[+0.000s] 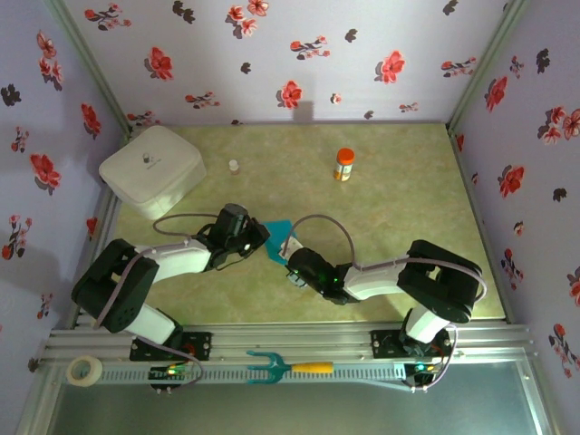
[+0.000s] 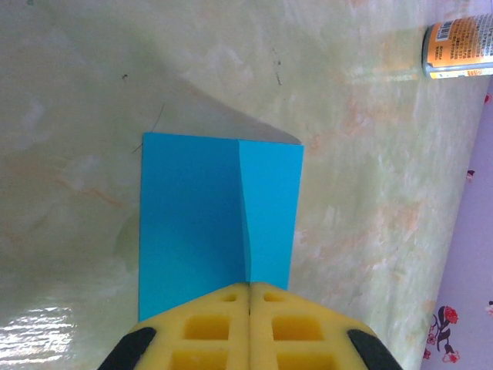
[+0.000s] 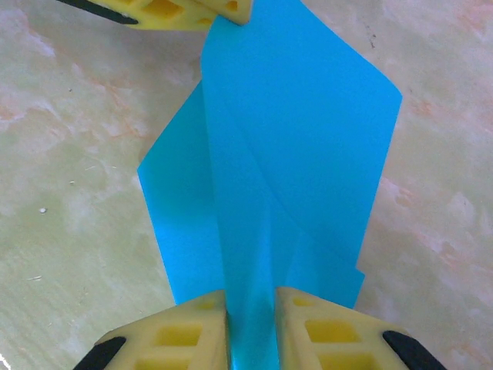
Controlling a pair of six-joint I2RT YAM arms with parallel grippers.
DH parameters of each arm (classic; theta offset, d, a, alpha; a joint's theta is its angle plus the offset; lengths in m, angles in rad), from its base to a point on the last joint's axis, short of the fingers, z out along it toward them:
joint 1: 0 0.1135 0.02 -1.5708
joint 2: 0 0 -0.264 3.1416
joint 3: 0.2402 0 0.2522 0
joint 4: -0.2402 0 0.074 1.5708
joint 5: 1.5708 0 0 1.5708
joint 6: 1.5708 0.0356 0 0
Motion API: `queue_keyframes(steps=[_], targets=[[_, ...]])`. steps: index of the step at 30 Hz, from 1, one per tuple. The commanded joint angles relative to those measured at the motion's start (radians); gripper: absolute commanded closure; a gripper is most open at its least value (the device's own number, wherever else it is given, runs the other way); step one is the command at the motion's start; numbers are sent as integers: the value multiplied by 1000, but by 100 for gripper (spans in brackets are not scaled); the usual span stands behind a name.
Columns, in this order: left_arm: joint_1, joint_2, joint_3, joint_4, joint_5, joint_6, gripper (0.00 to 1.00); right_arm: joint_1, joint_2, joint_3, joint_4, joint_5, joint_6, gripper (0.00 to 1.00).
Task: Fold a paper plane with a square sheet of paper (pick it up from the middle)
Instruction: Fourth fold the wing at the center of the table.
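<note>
Thin teal-blue square sheet of paper (image 1: 278,234) is sitting mid-counter between the two arms, partly folded, one crease running down it. It is lifted off the green marbled counter (image 1: 408,227) and casting a shadow in the left wrist view. Left fingers (image 2: 249,290) are pressing fully together, pinching one edge of the sheet. Right fingers (image 1: 290,254) are standing slightly parted at the opposite side, a raised strip of the paper running through the gap; can't tell if they are actually squeezing it. White rounded box (image 1: 151,169) is sitting at the far left corner, small pale vial (image 1: 234,167) just beside it, orange-capped bottle (image 1: 343,165) further right along the back. Teal pronged tool with yellow handle (image 1: 288,368) and roll of tape (image 1: 84,370) are lying on the near rail.
</note>
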Motion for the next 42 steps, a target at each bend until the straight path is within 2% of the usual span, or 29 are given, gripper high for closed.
queue_keyframes(steps=[1,11,15,17,19,23,26,32,42], targets=[[3,-12,15,-14,10,-7,93,-6,11,24,-37,18,24,79],[3,-6,15,-20,9,-7,93,-6,3,20,-22,4,46,88],[3,-12,13,-27,8,-4,88,-6,3,19,-21,-3,50,91],[4,-19,12,-33,5,-3,82,-6,4,19,-19,-4,54,92],[6,-28,13,-44,3,2,68,-7,5,17,-16,-14,63,93],[6,-71,15,-100,-21,10,56,-12,10,15,-6,-23,90,93],[6,-117,11,-149,-57,18,52,-26,11,10,6,-79,117,94],[8,-175,-6,-195,-96,26,48,-64,5,-6,38,-148,167,94],[9,-154,-5,-178,-80,25,48,-108,29,-15,70,-257,238,94]])
